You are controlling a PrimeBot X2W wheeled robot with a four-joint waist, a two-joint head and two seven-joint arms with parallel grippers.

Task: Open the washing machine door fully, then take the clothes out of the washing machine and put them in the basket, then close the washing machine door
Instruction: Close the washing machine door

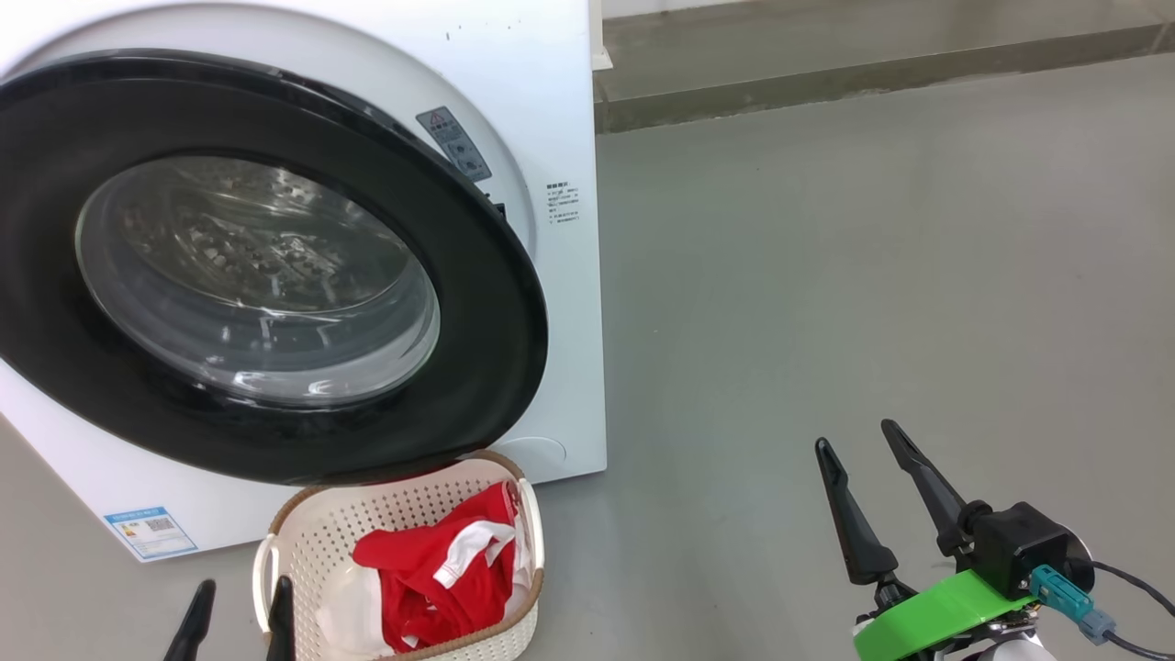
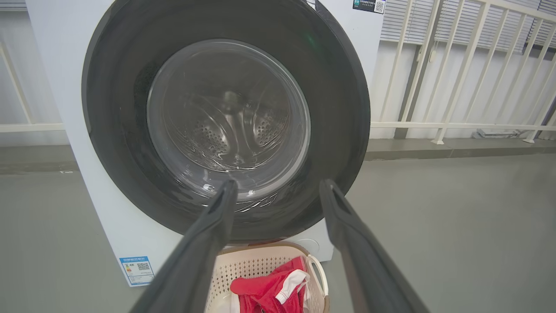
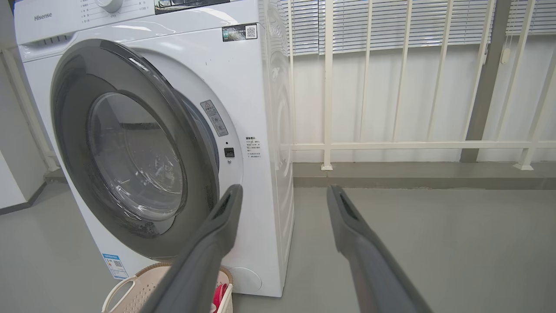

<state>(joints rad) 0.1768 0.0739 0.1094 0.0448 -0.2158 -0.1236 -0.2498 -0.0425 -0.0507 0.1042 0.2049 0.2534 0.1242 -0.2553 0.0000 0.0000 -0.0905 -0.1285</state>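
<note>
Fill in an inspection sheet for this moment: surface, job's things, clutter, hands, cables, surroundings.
Surface: grey floor, smooth.
Job's things: white washer upright; door ajar, latch edge standing off the front; no cloth seen through its glass; red and white clothes lie in the basket, which stands on the floor under the door.
Clutter: nothing seen.
Hands: left hand open, empty, pointing at the door; right hand open, empty, above the floor to the right of the washer.
Cables: black cable with a teal plug at the right wrist.
Surroundings: white railing and blinds behind.
</note>
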